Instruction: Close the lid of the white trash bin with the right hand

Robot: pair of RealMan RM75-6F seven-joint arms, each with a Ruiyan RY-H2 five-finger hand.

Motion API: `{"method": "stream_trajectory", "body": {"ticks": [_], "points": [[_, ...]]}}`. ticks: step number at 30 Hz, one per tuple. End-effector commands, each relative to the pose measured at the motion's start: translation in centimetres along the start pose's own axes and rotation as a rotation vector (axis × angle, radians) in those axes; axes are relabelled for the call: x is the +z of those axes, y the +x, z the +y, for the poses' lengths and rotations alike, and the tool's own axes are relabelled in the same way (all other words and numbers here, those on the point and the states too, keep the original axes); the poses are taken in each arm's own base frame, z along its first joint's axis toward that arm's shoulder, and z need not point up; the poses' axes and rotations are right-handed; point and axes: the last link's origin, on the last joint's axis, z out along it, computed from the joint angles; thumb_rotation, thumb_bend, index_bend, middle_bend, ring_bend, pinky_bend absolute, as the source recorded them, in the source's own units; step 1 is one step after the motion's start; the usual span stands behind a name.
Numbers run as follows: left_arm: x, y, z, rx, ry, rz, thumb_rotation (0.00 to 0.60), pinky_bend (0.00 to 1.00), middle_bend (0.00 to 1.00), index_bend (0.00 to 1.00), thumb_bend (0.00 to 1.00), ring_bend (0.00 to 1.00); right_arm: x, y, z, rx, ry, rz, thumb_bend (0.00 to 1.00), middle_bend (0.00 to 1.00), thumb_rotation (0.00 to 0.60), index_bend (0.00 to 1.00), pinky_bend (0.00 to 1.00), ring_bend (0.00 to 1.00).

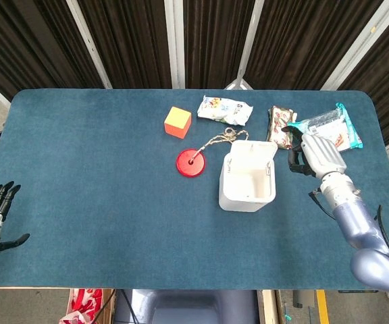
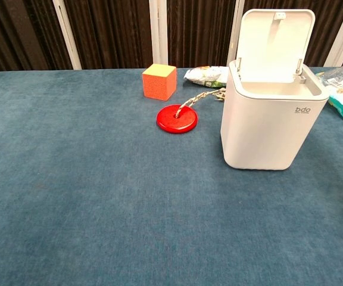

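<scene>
On the blue table [image 1: 100, 182], the bin [image 1: 247, 183] stands mid-right with its lid [image 2: 275, 42] upright, and the right robot hand [image 1: 317, 154], empty with fingers loosely curled, hovers just beside it; a sideways strike instead of a downward press could tip it.

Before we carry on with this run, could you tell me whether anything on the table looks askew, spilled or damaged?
Nothing stands out. The white trash bin stands upright with its lid raised, not yet closed. The right robot hand is beside it, holding nothing.
</scene>
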Motion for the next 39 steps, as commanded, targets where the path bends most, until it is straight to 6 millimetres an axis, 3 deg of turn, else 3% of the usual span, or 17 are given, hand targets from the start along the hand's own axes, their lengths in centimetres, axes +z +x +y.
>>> {"method": "stream_trajectory", "body": {"ticks": [1, 21, 39], "points": [[0.1, 0.0, 0.0, -0.005, 0.003, -0.002, 0.600, 0.00, 0.00, 0.00, 0.00, 0.00, 0.1, -0.5, -0.2, -0.012, -0.012, -0.028, 0.74, 0.78, 0.600, 0.20, 0.76, 0.83], [0.1, 0.0, 0.1, -0.010, -0.001, -0.001, 0.600, 0.00, 0.00, 0.00, 0.00, 0.00, -3.6, -2.7, -2.5, -0.032, 0.060, -0.166, 0.74, 0.78, 0.600, 0.22, 0.76, 0.83], [0.0, 0.0, 0.2, 0.002, -0.006, 0.002, 0.600, 0.00, 0.00, 0.00, 0.00, 0.00, -6.2, -5.3, -1.6, -0.059, 0.058, -0.277, 0.75, 0.78, 0.600, 0.22, 0.76, 0.83]]}}
